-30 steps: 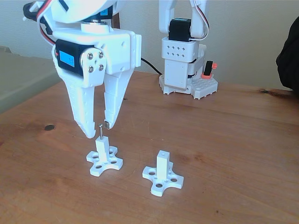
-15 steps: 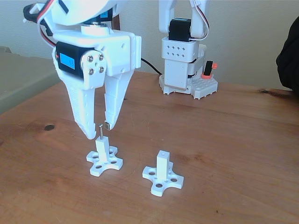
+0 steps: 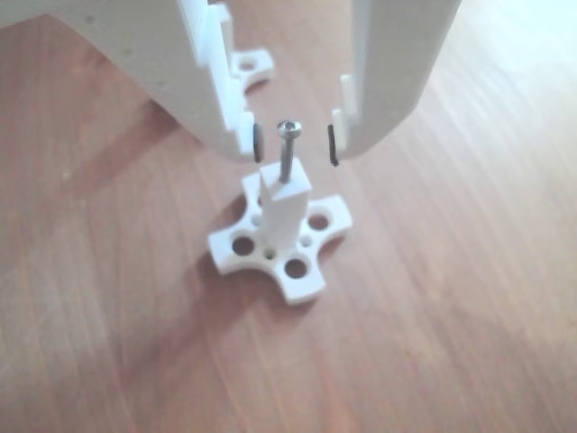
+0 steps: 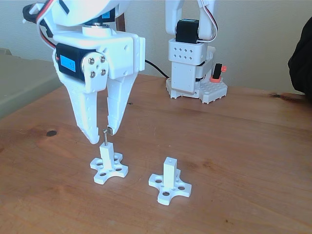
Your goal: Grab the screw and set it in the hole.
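Since the frame 1 s ago the gripper (image 4: 101,135) hardly moves in the fixed view and its jaws stay apart; the screw (image 4: 105,137) does not move. The screw stands upright with its tip in the hole on top of the left post (image 4: 107,157), and its long axis is vertical. Its head lies between the 2 fingertips (image 3: 242,126), level with them, and touches neither.

The jaws are open and hold nothing. The coming move, I judge, is to close the fingertips on the head.

The other view, close from above, shows a clear gap on each side of the screw (image 3: 288,150) and the gripper (image 3: 294,144) centred over it. The fixed view shows instead the 2nd post (image 4: 169,176) to the right, with an empty hole, and the arm base (image 4: 195,73) far on the table (image 4: 243,146).
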Tool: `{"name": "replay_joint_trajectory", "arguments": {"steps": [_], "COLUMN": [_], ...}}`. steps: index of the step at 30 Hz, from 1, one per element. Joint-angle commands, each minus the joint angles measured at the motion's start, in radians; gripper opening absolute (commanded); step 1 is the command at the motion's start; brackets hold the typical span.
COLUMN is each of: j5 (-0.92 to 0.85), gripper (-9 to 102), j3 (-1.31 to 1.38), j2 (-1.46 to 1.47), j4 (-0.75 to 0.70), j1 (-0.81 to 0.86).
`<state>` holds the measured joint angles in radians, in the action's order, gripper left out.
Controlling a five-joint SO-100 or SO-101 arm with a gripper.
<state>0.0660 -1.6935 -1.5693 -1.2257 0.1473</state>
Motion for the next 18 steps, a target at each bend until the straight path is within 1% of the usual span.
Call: {"name": "replay_joint_trajectory", "arguments": {"steps": [1, 18], "j5": [-0.012, -0.011], "gripper": [8, 8], "j3": [0.067, 0.074], "j2": [-0.020, -0.014], "j4": [0.015, 0.012], "j1": [-0.002, -0.012]}}
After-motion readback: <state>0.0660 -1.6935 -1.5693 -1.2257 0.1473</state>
